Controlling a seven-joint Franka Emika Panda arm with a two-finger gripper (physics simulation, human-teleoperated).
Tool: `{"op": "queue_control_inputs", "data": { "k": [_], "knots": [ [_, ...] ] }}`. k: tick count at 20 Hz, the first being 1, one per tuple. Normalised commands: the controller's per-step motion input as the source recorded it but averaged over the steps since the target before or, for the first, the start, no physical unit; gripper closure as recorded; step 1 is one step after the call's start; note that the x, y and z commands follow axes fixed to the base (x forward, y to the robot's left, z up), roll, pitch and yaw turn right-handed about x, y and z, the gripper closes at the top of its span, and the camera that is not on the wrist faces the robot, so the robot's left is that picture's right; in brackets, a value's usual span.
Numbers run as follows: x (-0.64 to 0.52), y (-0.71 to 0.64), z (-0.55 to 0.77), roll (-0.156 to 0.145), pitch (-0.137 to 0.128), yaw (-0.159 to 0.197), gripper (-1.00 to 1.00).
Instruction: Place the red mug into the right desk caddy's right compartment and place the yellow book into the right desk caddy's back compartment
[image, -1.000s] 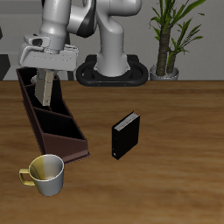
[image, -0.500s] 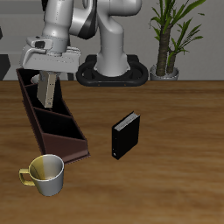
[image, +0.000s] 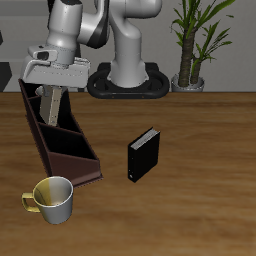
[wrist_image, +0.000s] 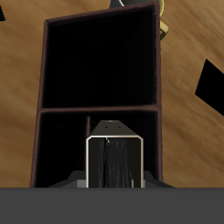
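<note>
Currently: Yellow Book Held Over the Right Desk Caddy

Presently the gripper (image: 52, 108) is seen hanging above the right desk caddy (image: 75, 152), toward its far end, with the yellow book (image: 52, 108) pinched upright between the fingers. In the exterior view the book's lower edge is seen at about the level of the caddy's rim; whether it touches the floor of a section cannot be told. In the wrist view the grey-edged book (wrist_image: 114, 162) is seen from above, held over a dark section of the caddy (wrist_image: 39, 131), with a divider (wrist_image: 99, 108) just beyond it and a larger dark section past that.

The red mug cannot be made out in either view. A yellow-and-white mug (image: 52, 198) is noted on the table (image: 200, 200) just off the caddy's near end, upright, not touching it. A black book (image: 144, 154) is recorded standing upright on the table, well apart from the caddy. A potted plant (image: 195, 45) is observed behind the table.
</note>
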Motion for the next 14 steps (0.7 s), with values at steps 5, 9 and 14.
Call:
{"op": "queue_control_inputs", "data": {
  "k": [5,9,14],
  "knots": [
    [0.08,-0.01,-0.15,-0.021,0.054,-0.045,-1.0],
    [0.01,-0.03,-0.04,-0.028,0.021,-0.016,-1.0],
    [-0.02,0.03,0.01,-0.001,0.003,0.003,-1.0]
  ]
}}
